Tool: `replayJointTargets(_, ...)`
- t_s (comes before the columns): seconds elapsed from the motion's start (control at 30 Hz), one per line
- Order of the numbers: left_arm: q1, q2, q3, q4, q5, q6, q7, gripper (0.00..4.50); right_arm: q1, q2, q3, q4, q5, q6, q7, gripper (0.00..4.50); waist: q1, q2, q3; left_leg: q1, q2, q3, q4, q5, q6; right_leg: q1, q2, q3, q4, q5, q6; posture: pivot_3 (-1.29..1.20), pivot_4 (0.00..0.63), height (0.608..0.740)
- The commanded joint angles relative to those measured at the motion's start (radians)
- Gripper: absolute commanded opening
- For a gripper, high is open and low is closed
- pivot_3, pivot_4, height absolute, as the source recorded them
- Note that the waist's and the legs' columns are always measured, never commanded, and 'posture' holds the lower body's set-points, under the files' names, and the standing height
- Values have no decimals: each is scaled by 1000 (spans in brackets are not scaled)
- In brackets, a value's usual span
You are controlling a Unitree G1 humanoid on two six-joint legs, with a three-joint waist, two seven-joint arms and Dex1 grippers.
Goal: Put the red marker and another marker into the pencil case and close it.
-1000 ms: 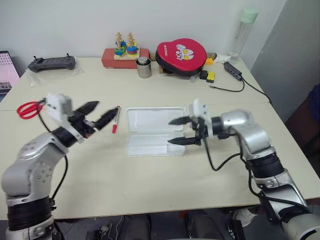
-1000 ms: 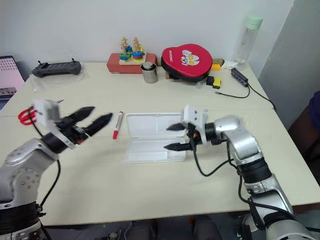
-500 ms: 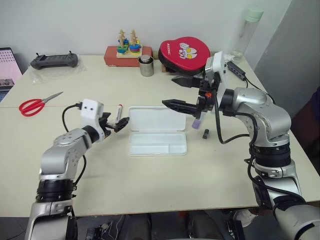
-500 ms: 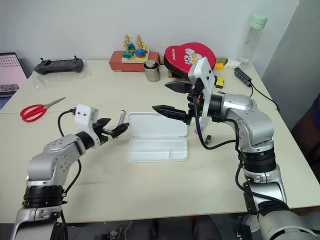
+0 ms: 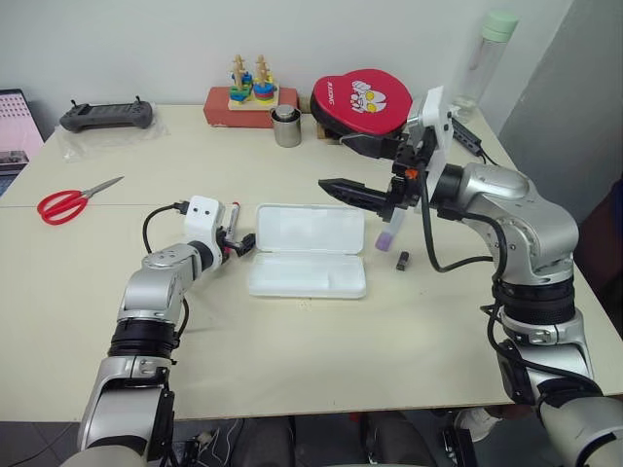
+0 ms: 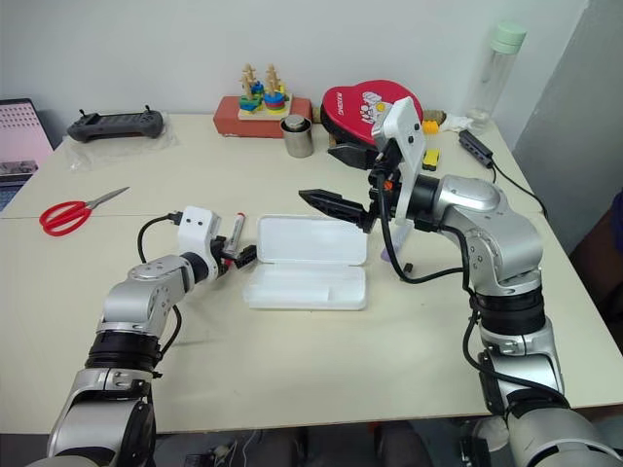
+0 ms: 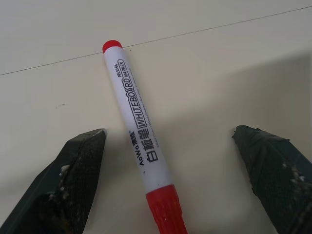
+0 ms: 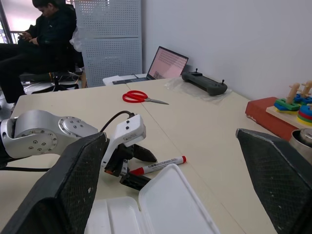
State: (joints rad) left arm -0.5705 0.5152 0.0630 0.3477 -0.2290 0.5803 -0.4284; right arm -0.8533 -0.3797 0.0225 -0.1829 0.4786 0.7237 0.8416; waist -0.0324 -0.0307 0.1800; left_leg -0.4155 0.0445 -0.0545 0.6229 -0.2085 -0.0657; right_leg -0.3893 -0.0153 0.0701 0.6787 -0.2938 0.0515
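Left hand (image 7: pixel 170 161): set wide open low over the worktop (image 5: pixel 292 360), one finger on each side of the red marker (image 7: pixel 139 146); nothing was held.
Right hand (image 5: pixel 355 165): spread wide and empty, raised above the far edge of the pencil case (image 5: pixel 308 250).
Red marker: lying flat on the worktop just beside the case's left end.
Another marker (image 5: pixel 386 233): lilac, lying just off the case's right end, beside a small black block (image 5: pixel 401 260).
Pencil case: lying open and empty at mid-worktop.
Risk: the marker lay nearer one finger, so it could be pushed or rolled aside at closing; the case could be nudged.
Hard to tell: whether the left fingertips touched the worktop; the lilac marker was partly hidden by the right arm's cable.
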Motion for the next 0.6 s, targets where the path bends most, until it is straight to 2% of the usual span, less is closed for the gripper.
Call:
replayJointTargets(0.03, -2, 11, 13, -13, 23, 16, 13, 4500, -13, -17, -18, -41, 29, -5, -10, 4486, 0, 0, 0, 0, 0, 0, 0, 0, 0, 0, 0, 0, 0, 0, 0, 0, 150, 740)
replayJointTargets(0.13, -6, 4, 12, 15, 31, 39, 29, 4500, -15, -27, -17, -44, 42, 1, -7, 4486, 0, 0, 0, 0, 0, 0, 0, 0, 0, 0, 0, 0, 0, 0, 0, 0, 150, 740)
replayJointTargets(0.23, -12, -7, 17, 26, 33, 57, 52, 4054, -15, -42, -21, -44, 55, 12, 3, 4500, 0, 0, 0, 0, 0, 0, 0, 0, 0, 0, 0, 0, 1, 0, 0, 0, 150, 740)
replayJointTargets(0.6, 15, -15, 54, 14, 24, 75, 94, 1921, -15, -65, -19, -47, 86, 10, 12, 4500, -2, 0, 0, 1, 0, 0, 1, 0, 0, 0, 0, 0, 1, 0, 0, 0, 150, 740)
